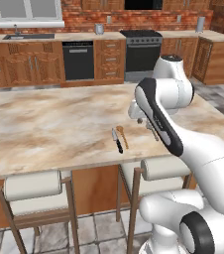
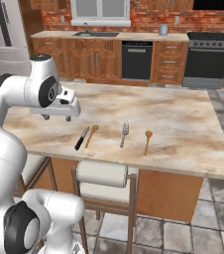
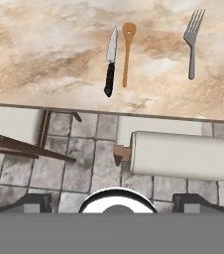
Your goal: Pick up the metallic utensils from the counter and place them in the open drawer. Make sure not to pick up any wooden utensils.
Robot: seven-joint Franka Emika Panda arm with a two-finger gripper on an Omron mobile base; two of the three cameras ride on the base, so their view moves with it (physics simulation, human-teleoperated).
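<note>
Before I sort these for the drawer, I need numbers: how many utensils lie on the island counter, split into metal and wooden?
Metal: 2, the knife and the fork
Wooden: 2, one wooden spoon beside the knife and another wooden spoon right of the fork
Total: 4 utensils on the counter

Glossy white arm (image 1: pixel 203 163) of rounded, bulbous segments with black bands at the joints. A black stripe runs along one link. White boxy gripper (image 2: pixel 57 117).
</note>
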